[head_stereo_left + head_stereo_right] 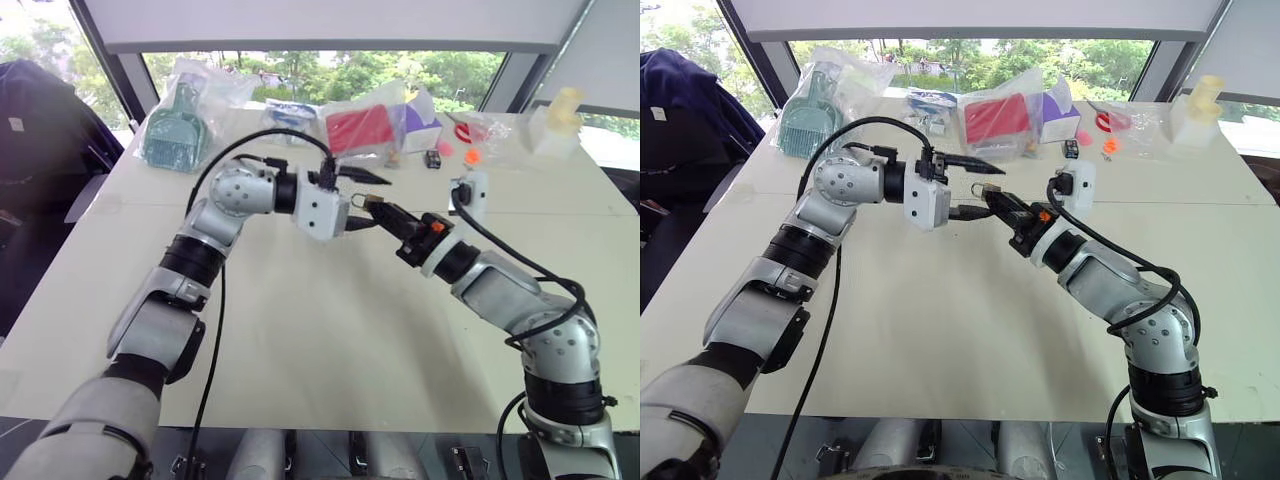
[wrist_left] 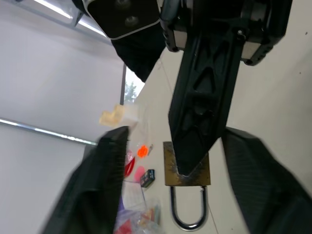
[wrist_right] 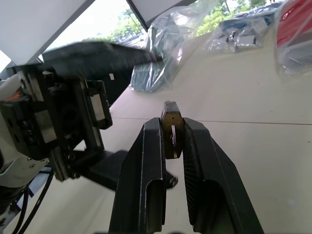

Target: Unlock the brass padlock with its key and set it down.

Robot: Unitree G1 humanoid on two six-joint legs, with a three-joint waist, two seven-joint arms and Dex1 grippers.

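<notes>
1. The right gripper [image 3: 171,141] pinches the brass padlock [image 3: 171,127] at its fingertips, above the bench [image 1: 330,330].
2. The left gripper [image 1: 978,186] stands spread, one finger on either side of the padlock, not touching it.

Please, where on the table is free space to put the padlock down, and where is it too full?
The table is bare under and in front of both arms, from the near edge back to the seam line. The right gripper holds the brass padlock above this patch. The far edge is crowded with plastic bags and a red pouch.
</notes>
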